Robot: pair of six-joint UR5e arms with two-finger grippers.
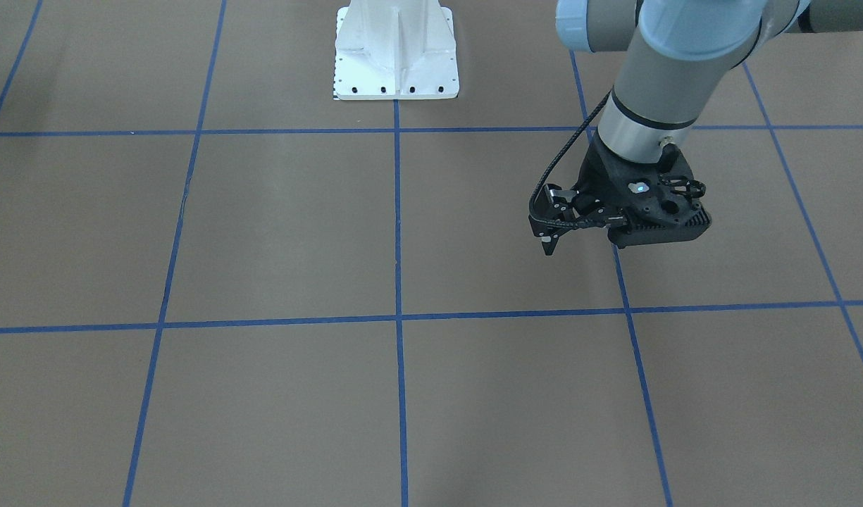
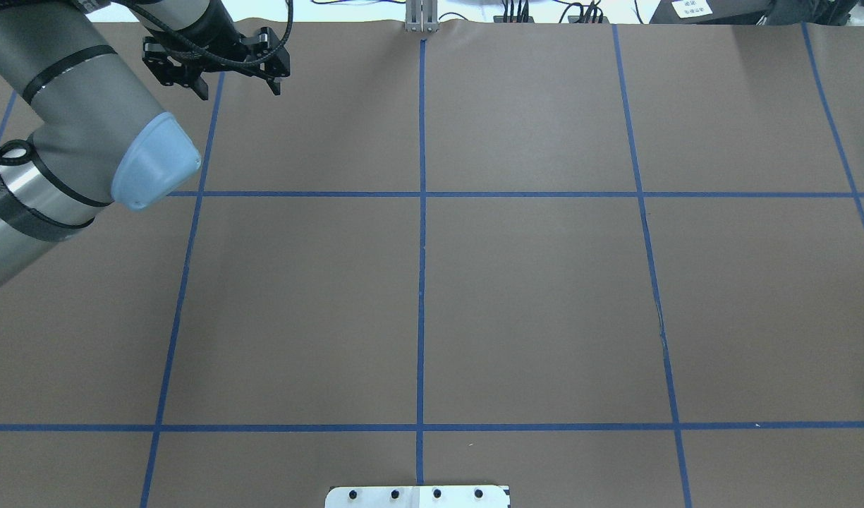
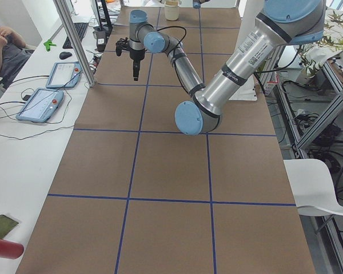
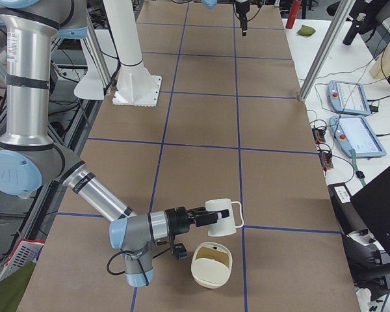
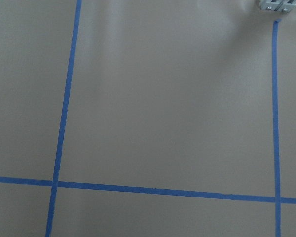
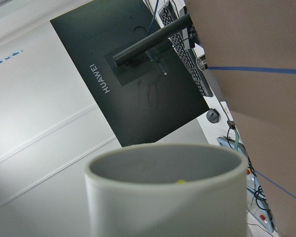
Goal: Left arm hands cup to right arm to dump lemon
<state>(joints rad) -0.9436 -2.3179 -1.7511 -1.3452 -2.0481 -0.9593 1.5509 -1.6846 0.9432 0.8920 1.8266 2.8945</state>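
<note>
Surface [image 2: 544, 296]: brown sheet, blue tape grid. White base [image 1: 396, 56] bolted at the robot edge, mid-width.

Left arm [image 2: 86, 127]: reaches out toward the far edge of the surface on its own side. Left jaws point down, spread, nothing between them, hanging clear of the sheet. Its wrist view shows only bare sheet, tape and a metal bracket at the top right edge.

Right arm [image 4: 26, 104]: folded low at the right end of the surface, forearm almost level, wrist aimed at the operators' side. Right jaws sit at the cup [image 4: 222, 217]. Their spacing can't be read from the side view, and the wrist view shows no fingers, but they hold it, off the sheet.

Bowl [image 4: 212, 264]: cream, round, on the surface near the right wrist, on the camera side of the cup in the right side view. Cup and bowl apart.

Cup: off the surface, tilted, handle on the side away from the right jaws. Well apart from the left jaws, at the opposite end of the surface. In the right wrist view it fills the lower frame, rim and grey inside showing.

Lemon [image 6: 180, 181]: small yellow speck just inside the rim, i.e. in the cup, directly ahead of the right jaws.
</note>
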